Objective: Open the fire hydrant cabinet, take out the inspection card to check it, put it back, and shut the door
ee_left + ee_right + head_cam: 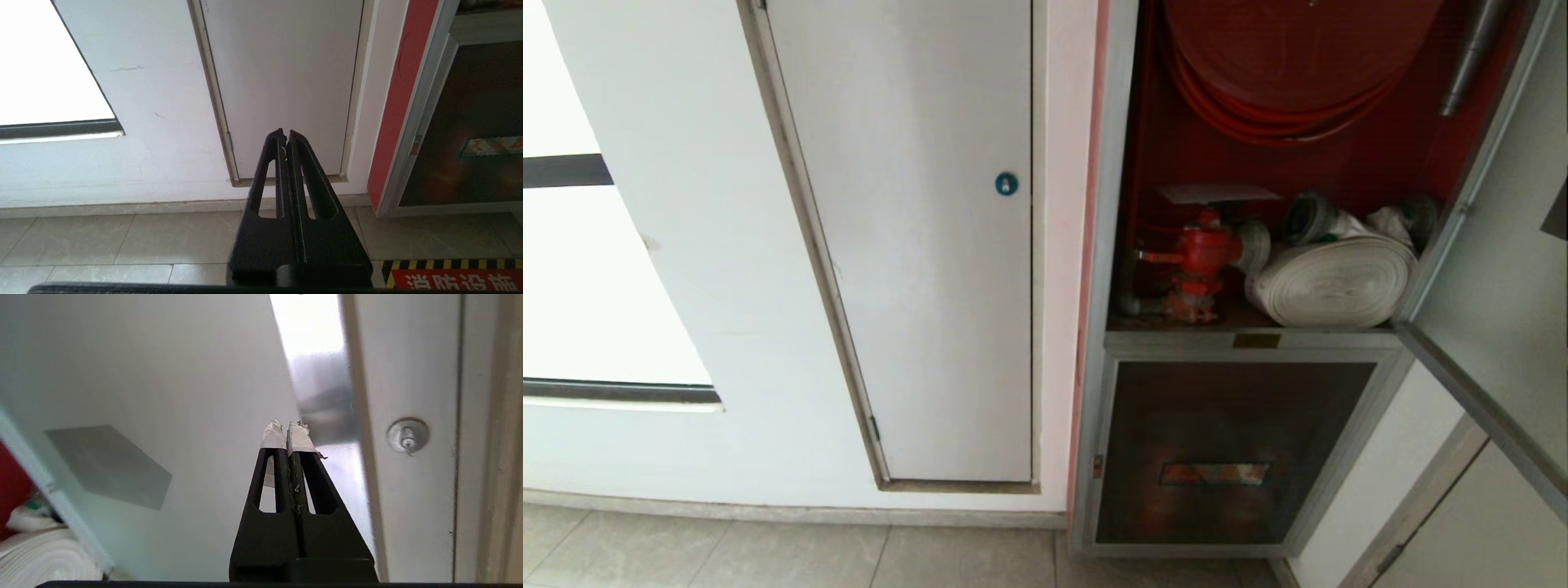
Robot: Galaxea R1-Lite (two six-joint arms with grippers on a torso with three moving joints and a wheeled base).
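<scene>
Right gripper [288, 433] is pinched together on nothing, facing the inner side of the swung-open door [135, 396]. Inspection card [1218, 193] lies atop the red valve [1202, 260] inside the cabinet [1112, 163]; closing looks left.

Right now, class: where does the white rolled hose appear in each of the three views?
Head view: white rolled hose lies inside the open cabinet, beside the red valve.
Left wrist view: not in it.
Right wrist view: in the corner past the door's edge.
Shared landmark: the open door.
</scene>
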